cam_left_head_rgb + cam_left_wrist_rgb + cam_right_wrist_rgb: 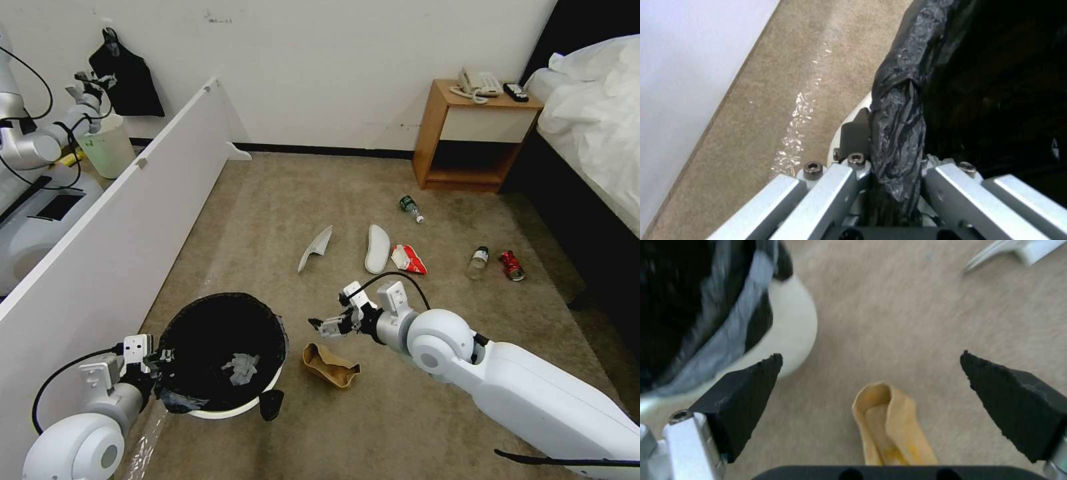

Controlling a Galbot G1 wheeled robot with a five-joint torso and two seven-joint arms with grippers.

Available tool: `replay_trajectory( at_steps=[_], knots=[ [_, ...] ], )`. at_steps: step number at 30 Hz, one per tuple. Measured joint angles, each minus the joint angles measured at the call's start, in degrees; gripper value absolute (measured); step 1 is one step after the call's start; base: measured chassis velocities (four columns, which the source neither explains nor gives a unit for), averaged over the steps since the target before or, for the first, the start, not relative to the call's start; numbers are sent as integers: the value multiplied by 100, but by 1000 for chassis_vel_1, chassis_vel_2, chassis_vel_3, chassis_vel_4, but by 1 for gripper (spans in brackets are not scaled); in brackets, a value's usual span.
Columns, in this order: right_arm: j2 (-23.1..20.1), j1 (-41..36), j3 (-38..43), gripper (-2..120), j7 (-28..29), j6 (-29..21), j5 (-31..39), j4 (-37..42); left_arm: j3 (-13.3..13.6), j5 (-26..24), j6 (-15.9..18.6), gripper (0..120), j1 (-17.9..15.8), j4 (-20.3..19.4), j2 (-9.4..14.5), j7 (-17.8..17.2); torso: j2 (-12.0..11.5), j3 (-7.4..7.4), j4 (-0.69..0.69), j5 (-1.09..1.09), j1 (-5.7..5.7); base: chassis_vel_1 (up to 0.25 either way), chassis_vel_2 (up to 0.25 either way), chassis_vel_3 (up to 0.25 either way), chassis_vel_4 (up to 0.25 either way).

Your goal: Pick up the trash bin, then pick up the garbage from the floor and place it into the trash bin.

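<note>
The trash bin [200, 408], white with a black bag over its rim, stands low on the left with a crumpled white tissue [241, 368] inside. My left gripper [159, 363] is shut on its near-left rim [898, 140]. Just right of the bin my right gripper [327, 325] is open, above a brown cardboard scrap [330, 365] on the floor [280, 200]. In the right wrist view the scrap [889, 426] lies between the black pads [751, 396], untouched. Farther off lie two white slippers [315, 248] [377, 248], a red-white wrapper [408, 259], two small bottles [411, 208] [477, 262] and a red can [512, 265].
A long white panel [113, 227] runs along the left, with another robot arm [33, 143] and a cream bucket [107, 147] behind it. A wooden nightstand [467, 133] and a bed [593, 133] stand at the back right.
</note>
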Motion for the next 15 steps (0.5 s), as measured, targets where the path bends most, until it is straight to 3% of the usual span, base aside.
replay_trajectory(
  at_steps=[7, 15],
  knots=[
    [254, 395, -601, 100, -674, -59, -497, -656, -69, 2, -37, 1, -13, 43, -32, 70, 0, 0, -1, 0, 0, 0, 0, 0, 0],
    [391, 524, -1036, 100, -879, -56, -779, -1137, -109, 4, -64, 1, -38, 53, -61, 73, 0, 0, -2, 0, 0, 0, 0, 0, 0]
  ],
)
